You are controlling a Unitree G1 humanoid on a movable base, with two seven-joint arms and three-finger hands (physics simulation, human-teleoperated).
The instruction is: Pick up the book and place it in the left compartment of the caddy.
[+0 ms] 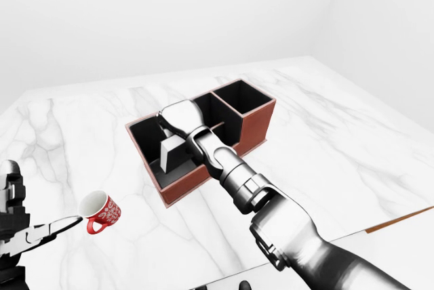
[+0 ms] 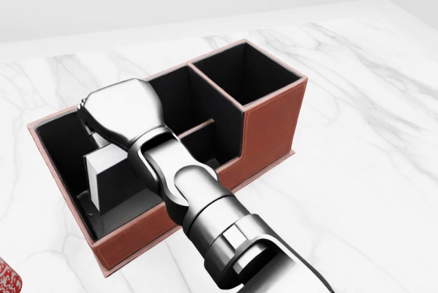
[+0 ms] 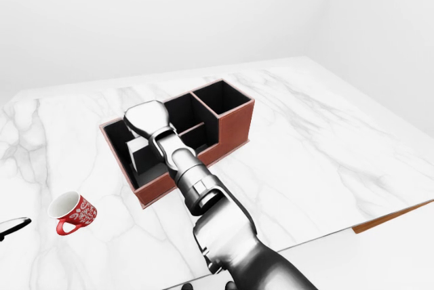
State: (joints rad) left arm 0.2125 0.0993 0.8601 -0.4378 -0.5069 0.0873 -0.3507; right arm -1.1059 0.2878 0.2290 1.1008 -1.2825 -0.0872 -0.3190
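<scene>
The right hand (image 2: 123,118) reaches over the brown caddy (image 2: 270,129), which stands on the white marble tabletop (image 2: 369,101) toward its far edge in the head view. The back of the hand covers the fingers, so the views cannot settle whether they are clenched on the book (image 2: 109,182) or already released; the hand sits directly on the book's upper end. The book, a pale grey block, stands on end and slightly tilted inside the left compartment, the long trough at the caddy's left end, its lower end near or on the dark floor. The two smaller square compartments toward the caddy's right end hold nothing that shows. The step in hand appears to be the final lowering and letting go. To do it well, the book should be brought down until its lower edge bears on the trough floor, clear of the low inner divider, and the fingers opened only then; the hand should next rise straight up so that no finger catches the book or the caddy's rim and drags either along. A red mug (image 1: 102,211) stands upright near the tabletop's near-left corner, well apart from the caddy. The left hand (image 1: 30,236) idles beside the mug, its fingers spread.
</scene>
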